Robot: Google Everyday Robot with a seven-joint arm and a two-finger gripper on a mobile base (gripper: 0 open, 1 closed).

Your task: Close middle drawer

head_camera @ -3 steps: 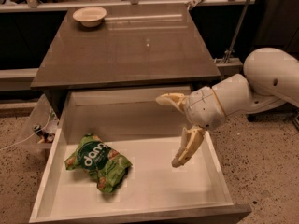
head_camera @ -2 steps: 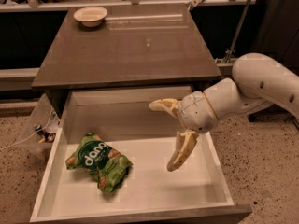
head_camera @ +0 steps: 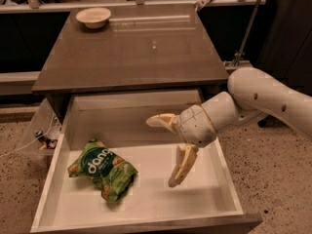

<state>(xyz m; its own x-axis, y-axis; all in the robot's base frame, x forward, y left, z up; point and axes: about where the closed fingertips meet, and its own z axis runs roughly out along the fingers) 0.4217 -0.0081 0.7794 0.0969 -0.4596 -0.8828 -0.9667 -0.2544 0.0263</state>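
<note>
The middle drawer (head_camera: 146, 206) is pulled far out of the cabinet, showing off-white inner walls and floor; its grey-brown front panel (head_camera: 146, 227) runs along the bottom edge of the camera view. A green snack bag (head_camera: 103, 170) lies on the drawer floor at the left. My gripper (head_camera: 162, 151) hangs over the drawer's right half, above the floor, on a white arm (head_camera: 253, 99) coming in from the right. It is open and empty: one finger (head_camera: 161, 121) points left, the other finger (head_camera: 181, 167) points down.
The glossy grey-brown cabinet top (head_camera: 131, 48) lies behind the drawer, with a small beige bowl (head_camera: 93, 17) at its far left corner. A clear pocket with small items (head_camera: 41, 138) hangs on the cabinet's left side. Speckled floor surrounds the cabinet.
My gripper and arm have moved left and slightly down over the drawer. The fingers stay spread. The drawer and the snack bag have not moved.
</note>
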